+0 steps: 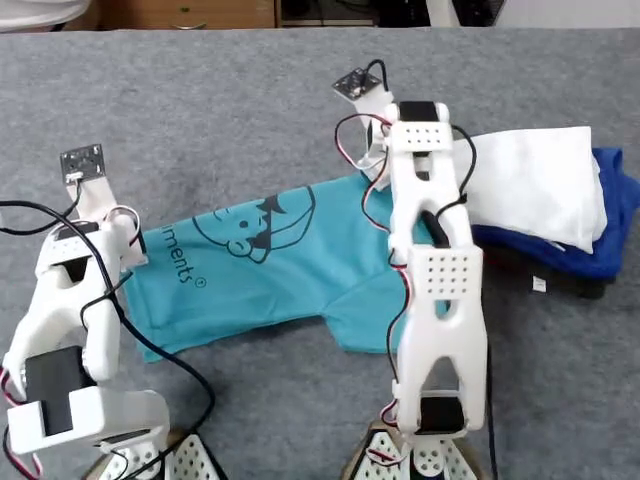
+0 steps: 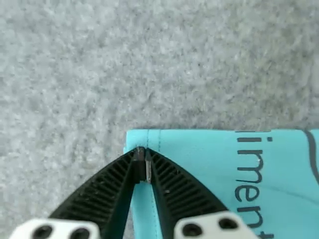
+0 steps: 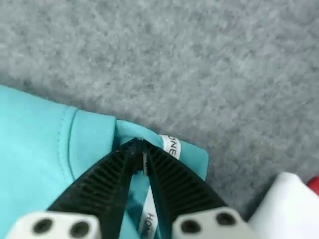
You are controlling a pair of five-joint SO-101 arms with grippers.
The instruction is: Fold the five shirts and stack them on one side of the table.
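A teal shirt [image 1: 270, 265] with a dark print lies spread across the grey table, partly folded. My left gripper [image 2: 142, 158] is shut on the teal shirt's [image 2: 224, 179] hem corner, at the shirt's left end in the high view [image 1: 128, 250]. My right gripper [image 3: 139, 152] is shut on the teal shirt's [image 3: 35, 149] collar edge beside its white label [image 3: 172, 146], at the shirt's upper right in the high view [image 1: 378, 175]. A stack of folded shirts lies at the right: a white one [image 1: 535, 185] on a blue one [image 1: 610, 230] and a dark one.
Grey carpet-like table surface [image 1: 200, 110] stretches open behind and in front of the teal shirt. The folded stack's white corner [image 3: 286, 209] lies close to my right gripper. Wooden furniture [image 1: 190, 12] stands beyond the table's far edge.
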